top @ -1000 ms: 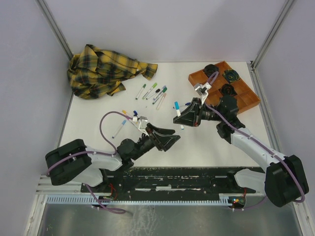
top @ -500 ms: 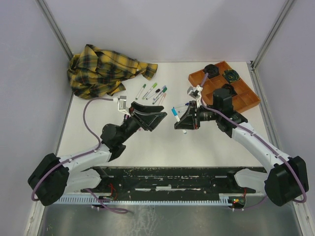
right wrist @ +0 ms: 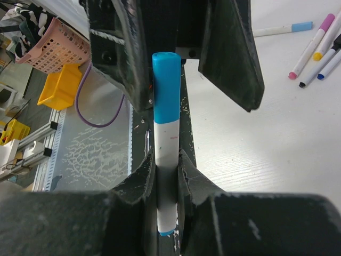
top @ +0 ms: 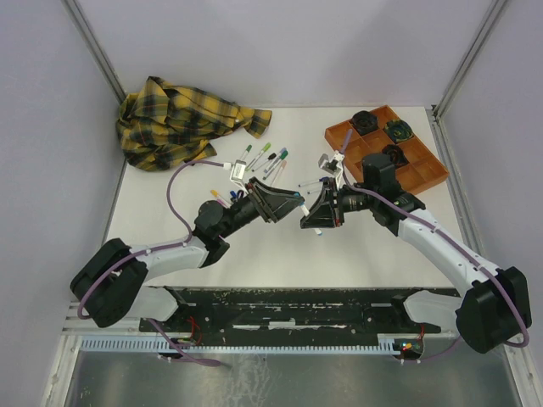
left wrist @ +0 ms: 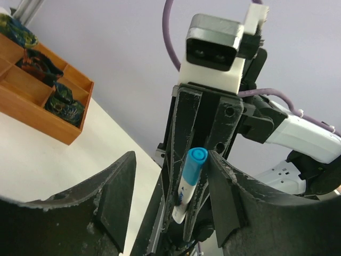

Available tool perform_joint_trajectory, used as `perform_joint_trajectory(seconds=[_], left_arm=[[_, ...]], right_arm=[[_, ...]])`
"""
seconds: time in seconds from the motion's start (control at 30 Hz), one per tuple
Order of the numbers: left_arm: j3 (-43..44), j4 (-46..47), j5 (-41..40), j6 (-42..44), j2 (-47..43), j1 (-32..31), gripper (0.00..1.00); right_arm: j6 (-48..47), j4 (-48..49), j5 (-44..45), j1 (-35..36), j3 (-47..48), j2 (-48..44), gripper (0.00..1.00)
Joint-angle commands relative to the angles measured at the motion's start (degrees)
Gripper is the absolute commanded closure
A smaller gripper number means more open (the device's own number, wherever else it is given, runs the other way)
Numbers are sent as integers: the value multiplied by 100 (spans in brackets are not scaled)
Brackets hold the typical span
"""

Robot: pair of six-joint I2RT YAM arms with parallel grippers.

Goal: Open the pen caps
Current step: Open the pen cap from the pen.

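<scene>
From above, the two arms meet nose to nose mid-frame over the white table point(top: 382, 246); the left gripper point(top: 289, 206) is spread and faces the right gripper point(top: 310, 214), and what lies between them is a white marker with a blue cap, held by the right gripper; loose pens point(top: 270, 159) lie just above the meeting point, a plaid cloth point(top: 182, 119) fills the upper left, an orange tray point(top: 424, 170) the upper right; none of these stands between the claws.

Left wrist view: the left claw's fingers point(left wrist: 114, 194) stand wide apart with nothing gripped; in the gap, right of centre, a blue cap point(left wrist: 196, 156) points toward the lens, seated on a white barrel point(left wrist: 184, 196) that the right claw holds; the cap sits nearer the right-hand finger, whether touching I cannot tell.

Right wrist view: the right claw is clamped on the barrel at lower centre; the blue cap rises free above its fingertips to upper centre, between the left claw's two open fingers; other caps point(right wrist: 326, 24) sit on pens in the upper right corner.

The cap looks light, rigid and smooth, probably held on by friction alone; a glancing pinch may slip, so the hold should fall across its middle, clear of the seam, and the pull run straight along the barrel; the chief hazard is the close quarters, finger against finger.
</scene>
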Motion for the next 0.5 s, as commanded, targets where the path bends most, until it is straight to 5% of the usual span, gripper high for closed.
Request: perform_joint_trajectory(seconds=[0.0, 0.47], left_arm=[[256, 569, 319, -374, 222, -80, 41], [314, 586, 240, -343, 328, -114, 76]], right_arm=[[-126, 57, -50, 54, 264, 72, 100], [-217, -156, -2, 113, 370, 227, 100]])
